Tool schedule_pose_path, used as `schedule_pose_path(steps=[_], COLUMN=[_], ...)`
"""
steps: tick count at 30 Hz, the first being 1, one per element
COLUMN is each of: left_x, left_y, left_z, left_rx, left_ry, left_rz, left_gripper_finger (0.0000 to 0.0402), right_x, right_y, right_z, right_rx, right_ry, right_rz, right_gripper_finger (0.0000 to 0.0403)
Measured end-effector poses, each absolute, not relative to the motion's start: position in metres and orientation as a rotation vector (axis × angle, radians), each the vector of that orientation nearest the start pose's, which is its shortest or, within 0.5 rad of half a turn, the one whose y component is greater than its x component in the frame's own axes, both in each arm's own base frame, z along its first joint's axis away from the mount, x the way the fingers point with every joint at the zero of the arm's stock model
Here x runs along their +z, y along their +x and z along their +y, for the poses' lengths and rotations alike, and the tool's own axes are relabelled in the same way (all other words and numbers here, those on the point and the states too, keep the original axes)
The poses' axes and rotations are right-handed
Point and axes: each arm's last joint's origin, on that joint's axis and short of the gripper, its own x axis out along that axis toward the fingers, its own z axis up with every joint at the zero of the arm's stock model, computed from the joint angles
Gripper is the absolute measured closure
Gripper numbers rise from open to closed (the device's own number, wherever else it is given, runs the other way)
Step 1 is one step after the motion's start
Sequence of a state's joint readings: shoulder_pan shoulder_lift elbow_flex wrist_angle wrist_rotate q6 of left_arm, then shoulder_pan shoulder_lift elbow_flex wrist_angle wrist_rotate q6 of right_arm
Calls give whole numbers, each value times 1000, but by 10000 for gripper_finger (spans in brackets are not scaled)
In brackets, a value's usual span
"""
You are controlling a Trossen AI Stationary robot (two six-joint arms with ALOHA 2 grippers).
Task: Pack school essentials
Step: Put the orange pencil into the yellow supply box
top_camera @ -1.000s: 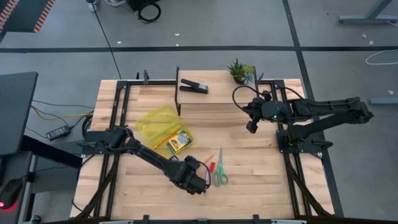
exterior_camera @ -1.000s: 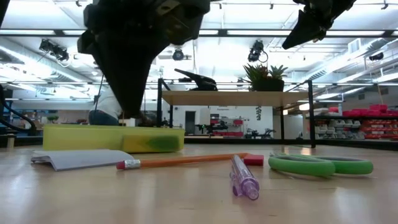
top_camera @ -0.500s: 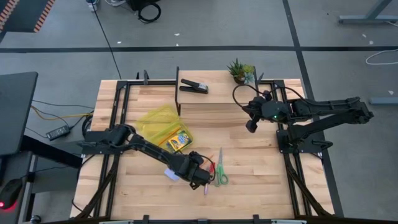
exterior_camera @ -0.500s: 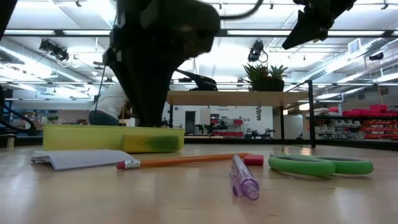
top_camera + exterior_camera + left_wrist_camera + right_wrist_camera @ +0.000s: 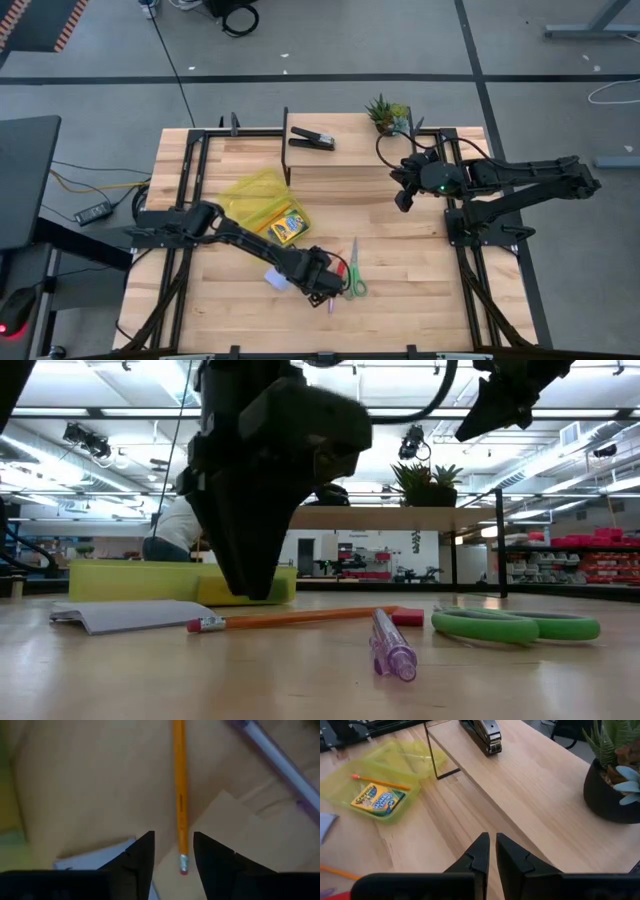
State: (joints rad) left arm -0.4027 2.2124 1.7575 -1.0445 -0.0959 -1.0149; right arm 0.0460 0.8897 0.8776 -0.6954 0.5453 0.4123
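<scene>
Left claw (image 5: 173,851), fingers slightly apart and empty, hovers over the eraser end of the orange pencil (image 5: 180,795) lying on the table (image 5: 420,270). Right claw (image 5: 491,851), shut, waits in front of the shelf (image 5: 540,785).

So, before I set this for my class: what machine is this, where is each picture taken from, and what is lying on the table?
It is a robot with two dark arms at a wooden table, each ending in a two-finger gripper. One picture looks straight down, one looks level across the tabletop, and two come from cameras on the wrists.

The left gripper hovers with its fingers apart over the eraser end of an orange pencil, holding nothing. Nearby lie a purple pen, green-handled scissors, a small red eraser and a pale notepad. A yellow-green tray holds a crayon box and another pencil.

The right gripper waits shut in front of a raised shelf bearing a black stapler and a potted plant.
</scene>
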Motion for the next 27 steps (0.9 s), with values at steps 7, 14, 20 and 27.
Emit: schedule_pose_path(steps=[7,14,20,27], left_x=[167,160,164,167], left_y=[400,398,398,388], left_z=[-183,-188,-192,-212], left_rx=[537,627,635,701], left_ry=[-614,-630,-591,-407], left_rz=[1313,1264,1210,981], left_gripper_finger=[269,284,285,285], right_x=[306,308,308,308], right_y=[171,173,174,174], right_z=[-7,-6,-5,-5], right_rx=[-581,-516,-460,-468], right_ry=[103,6,-38,-10], right_rz=[592,597,614,606], right_gripper_finger=[364,364,364,364])
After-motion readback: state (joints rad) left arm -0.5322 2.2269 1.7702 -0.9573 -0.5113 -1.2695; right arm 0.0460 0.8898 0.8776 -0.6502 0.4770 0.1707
